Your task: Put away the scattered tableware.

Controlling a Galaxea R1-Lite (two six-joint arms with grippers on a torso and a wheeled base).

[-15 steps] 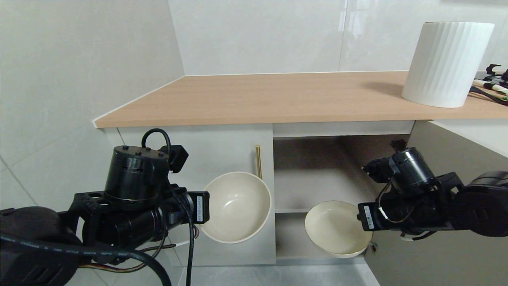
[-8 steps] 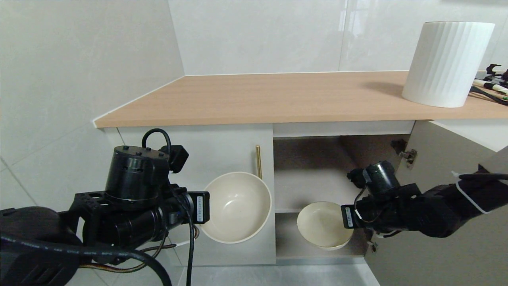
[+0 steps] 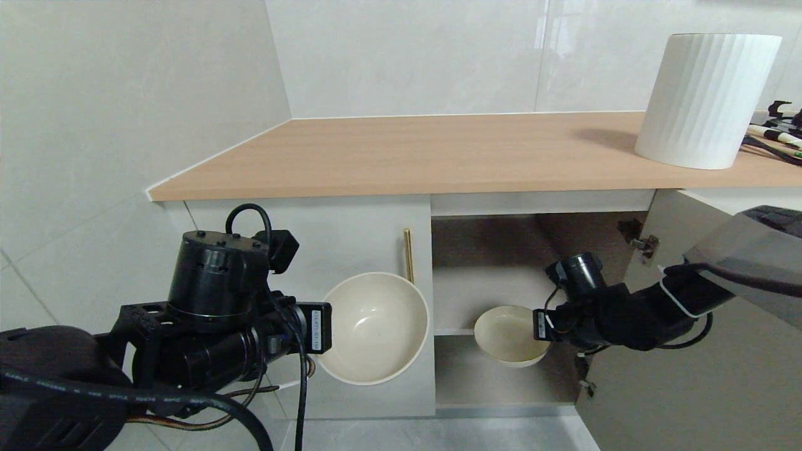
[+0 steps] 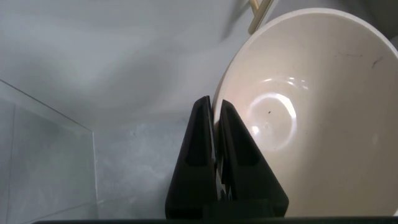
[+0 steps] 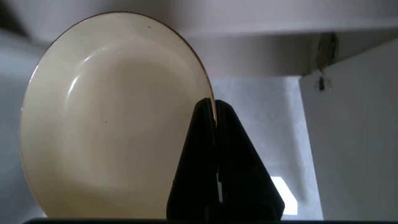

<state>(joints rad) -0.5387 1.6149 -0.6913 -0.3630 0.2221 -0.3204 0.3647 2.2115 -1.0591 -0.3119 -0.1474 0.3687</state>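
Two cream bowls are held by their rims. My left gripper (image 3: 326,329) is shut on the larger bowl (image 3: 374,327), which hangs in front of the closed left cabinet door; its fingers (image 4: 214,134) pinch the rim of that bowl (image 4: 305,106). My right gripper (image 3: 540,326) is shut on the smaller bowl (image 3: 509,334), held inside the open cabinet (image 3: 495,275) just above the lower compartment, near the shelf's front edge. In the right wrist view the fingers (image 5: 211,124) clamp that bowl's (image 5: 112,112) rim.
The wooden countertop (image 3: 407,153) carries a white ribbed container (image 3: 705,100) and some utensils (image 3: 777,134) at the far right. A brass handle (image 3: 407,254) sits on the closed door. The open right door (image 3: 702,351) stands beside my right arm.
My right arm has reached forward and left, carrying the smaller bowl down and into the open cabinet. The left arm and its bowl have stayed put.
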